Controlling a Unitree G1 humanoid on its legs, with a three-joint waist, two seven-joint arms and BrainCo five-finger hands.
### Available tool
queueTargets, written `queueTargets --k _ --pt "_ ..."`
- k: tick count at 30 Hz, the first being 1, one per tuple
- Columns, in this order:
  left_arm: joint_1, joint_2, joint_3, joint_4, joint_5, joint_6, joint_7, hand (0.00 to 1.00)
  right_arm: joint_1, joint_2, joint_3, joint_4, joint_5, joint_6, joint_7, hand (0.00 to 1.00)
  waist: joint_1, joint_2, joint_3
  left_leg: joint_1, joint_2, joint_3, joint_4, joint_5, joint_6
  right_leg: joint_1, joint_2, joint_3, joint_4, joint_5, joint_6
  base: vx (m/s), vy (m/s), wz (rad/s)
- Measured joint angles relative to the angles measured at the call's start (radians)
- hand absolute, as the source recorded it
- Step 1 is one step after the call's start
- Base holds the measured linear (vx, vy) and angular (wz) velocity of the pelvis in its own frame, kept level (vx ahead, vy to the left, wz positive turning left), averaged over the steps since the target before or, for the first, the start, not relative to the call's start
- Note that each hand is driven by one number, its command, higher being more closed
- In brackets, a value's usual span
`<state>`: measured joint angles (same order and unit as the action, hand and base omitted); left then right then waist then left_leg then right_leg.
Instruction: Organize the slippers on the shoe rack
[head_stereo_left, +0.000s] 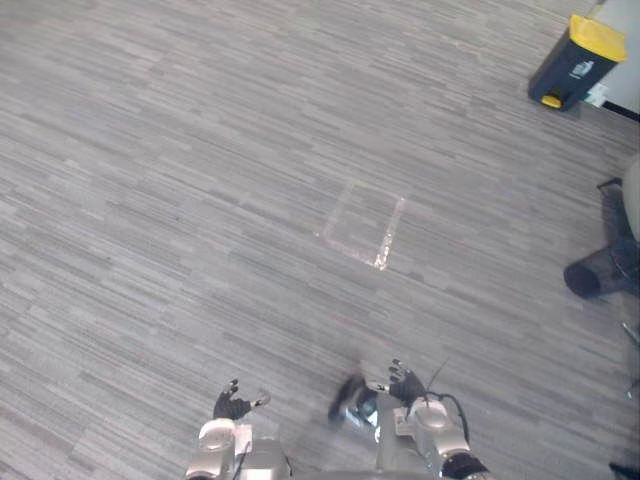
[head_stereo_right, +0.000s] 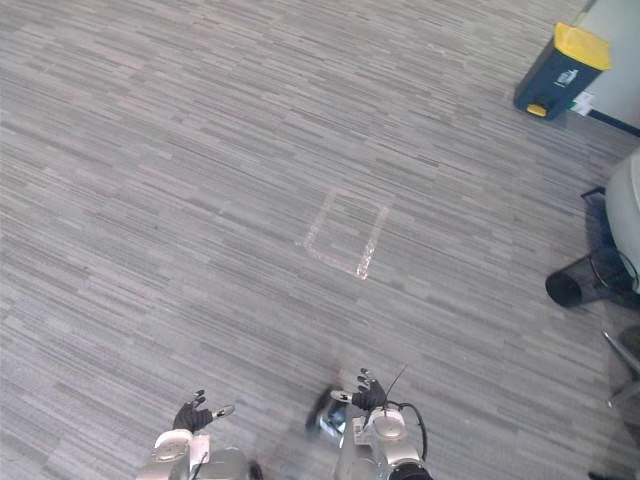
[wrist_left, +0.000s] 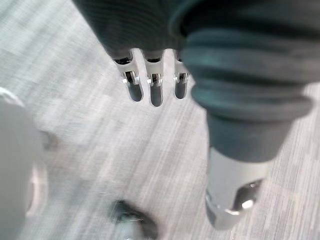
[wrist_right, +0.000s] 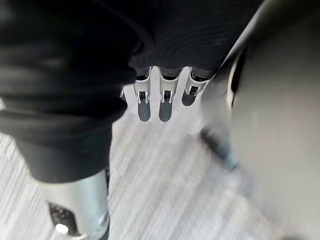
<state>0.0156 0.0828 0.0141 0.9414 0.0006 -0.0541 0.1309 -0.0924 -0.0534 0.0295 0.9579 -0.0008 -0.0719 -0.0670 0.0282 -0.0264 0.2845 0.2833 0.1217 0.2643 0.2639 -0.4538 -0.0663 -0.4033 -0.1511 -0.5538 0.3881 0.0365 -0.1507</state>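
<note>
My left hand (head_stereo_left: 232, 405) hangs low at the bottom edge of the eye views, over grey carpet. In its wrist view the fingers (wrist_left: 155, 89) are straight and the thumb (wrist_left: 235, 192) stands apart, with only floor past them. My right hand (head_stereo_left: 405, 384) sits a little to the right of it, also low over the carpet. Its fingers (wrist_right: 165, 102) are relaxed and its thumb (wrist_right: 82, 205) is spread away, holding nothing.
A square outline of pale tape (head_stereo_left: 362, 222) marks the carpet ahead. A dark blue bin with a yellow lid (head_stereo_left: 578, 58) stands at the far right by a white wall. A black mesh waste bin sits at the right edge.
</note>
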Motion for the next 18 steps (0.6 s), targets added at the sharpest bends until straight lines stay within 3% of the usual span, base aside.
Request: queueTargets --k 1,2,3,5,6,7,8,10,11,13,14,15,16,17,18 --pt "0.003 -0.011 0.0 0.008 0.006 0.0 -0.003 0.0 -0.012 -0.003 -0.005 0.0 0.0 0.003 0.003 0.0 0.008 0.025 -0.015 -0.003 0.021 -0.008 0.023 0.019 -0.034 -0.027 -0.007 0.008 0.081 -0.068 0.005 0.76 -0.16 -0.28" --pt "0.0 -0.032 -0.004 0.022 0.017 -0.002 -0.004 0.0 -0.015 -0.014 -0.023 -0.002 0.0 0.002 0.006 0.0 0.002 0.049 -0.015 -0.015 0.028 -0.041 0.116 0.08 -0.057 -0.031 -0.019 0.018 0.188 -0.166 0.023 0.73 -0.162 -0.24" --pt "-0.002 -0.033 -0.003 0.026 0.018 -0.003 -0.004 0.0 -0.015 -0.02 -0.024 -0.003 0.0 0.003 0.007 0.0 -0.001 0.057 -0.018 -0.034 0.03 -0.052 0.166 0.102 -0.049 -0.027 -0.021 0.02 0.2 -0.186 0.028 0.85 -0.189 -0.21" --pt "-0.015 -0.041 0.0 0.044 0.019 0.001 -0.004 0.0 -0.015 -0.023 -0.013 -0.002 0.001 0.004 0.009 0.0 -0.012 0.1 -0.008 -0.163 0.086 -0.084 0.518 0.316 -0.029 0.076 0.019 0.031 0.147 -0.236 0.05 0.54 -0.067 -0.29" --pt "-0.013 -0.043 0.002 0.044 0.02 0.0 -0.004 0.0 -0.005 -0.024 -0.008 -0.001 0.001 0.006 0.008 0.0 -0.009 0.119 -0.008 -0.236 0.132 -0.073 0.71 0.299 -0.036 0.145 0.058 0.046 0.096 -0.247 0.057 0.63 0.044 -0.5" --pt "-0.012 -0.043 0.017 0.043 0.019 0.0 -0.004 0.0 0.009 -0.012 -0.009 0.0 0.002 0.009 0.007 0.0 0.0 0.117 -0.005 -0.299 0.167 -0.049 0.852 0.248 -0.018 0.218 0.078 0.072 0.057 -0.264 0.062 0.85 0.117 -0.69" --pt "-0.011 -0.035 0.038 0.015 0.016 -0.002 -0.005 0.0 0.024 0.011 -0.012 0.002 0.003 0.012 0.006 0.0 0.014 0.09 0.0 -0.399 0.166 -0.016 0.935 0.189 0.017 0.329 0.079 0.115 -0.012 -0.276 0.085 0.72 0.109 -0.59" --pt "-0.011 -0.028 0.043 -0.008 0.015 -0.007 -0.004 0.0 0.033 0.02 -0.007 0.006 0.006 0.013 0.006 0.0 0.029 0.069 -0.001 -0.491 0.158 -0.005 0.905 0.155 0.033 0.392 0.079 0.16 -0.073 -0.273 0.104 0.5 0.167 -0.77" --pt "-0.013 -0.027 0.049 -0.034 0.011 -0.011 -0.004 0.0 0.029 0.025 -0.006 0.012 0.013 0.013 0.005 0.0 0.039 0.061 0.003 -0.579 0.138 -0.021 0.806 0.133 0.04 0.447 0.067 0.21 -0.121 -0.263 0.145 0.53 0.246 -0.98" --pt "-0.013 -0.03 0.068 -0.055 -0.004 -0.022 -0.005 0.0 0.01 0.028 -0.007 0.02 0.014 0.013 0.005 0.0 0.047 0.058 0.006 -0.654 0.103 -0.066 0.589 0.128 0.034 0.472 0.035 0.266 -0.12 -0.271 0.178 0.51 0.356 -1.17" --pt "-0.013 -0.038 0.075 -0.067 -0.006 -0.025 -0.005 0.0 -0.001 0.027 -0.009 0.019 0.021 0.011 0.004 0.0 0.057 0.073 0.004 -0.664 0.074 -0.146 0.327 0.244 -0.001 0.476 0.011 0.324 -0.101 -0.308 0.259 0.48 0.422 -1.3" --pt "-0.026 -0.035 0.082 -0.064 -0.009 -0.026 -0.004 0.0 -0.002 0.035 -0.014 0.033 0.022 0.011 -0.001 0.0 0.068 0.043 0.019 -0.63 0.048 -0.114 0.324 0.245 0.014 0.484 -0.016 0.367 -0.093 -0.319 0.295 0.47 0.38 -1.03" --pt "-0.033 -0.023 0.082 -0.059 -0.006 -0.022 0.001 0.0 -0.004 0.049 0.009 0.039 0.022 0.013 0.0 0.0 0.062 0.008 0.013 -0.582 0.034 -0.054 0.282 0.249 0.018 0.495 -0.029 0.371 -0.122 -0.312 0.295 0.49 0.326 -0.9" --pt "-0.009 -0.026 0.088 -0.067 -0.018 -0.028 0.0 0.0 -0.006 0.054 0.024 0.039 0.022 0.009 -0.002 0.0 0.08 0.015 0.007 -0.563 0.038 -0.092 0.313 0.25 0.019 0.493 0.024 0.369 -0.137 -0.293 0.265 0.41 0.235 -0.78" --pt "-0.009 -0.023 0.086 -0.069 -0.021 -0.028 0.0 0.0 -0.006 0.054 0.023 0.039 0.022 0.005 -0.003 0.0 0.082 0.014 0.007 -0.565 0.036 -0.103 0.339 0.249 0.019 0.496 0.042 0.377 -0.134 -0.279 0.249 0.44 0.212 -0.86"
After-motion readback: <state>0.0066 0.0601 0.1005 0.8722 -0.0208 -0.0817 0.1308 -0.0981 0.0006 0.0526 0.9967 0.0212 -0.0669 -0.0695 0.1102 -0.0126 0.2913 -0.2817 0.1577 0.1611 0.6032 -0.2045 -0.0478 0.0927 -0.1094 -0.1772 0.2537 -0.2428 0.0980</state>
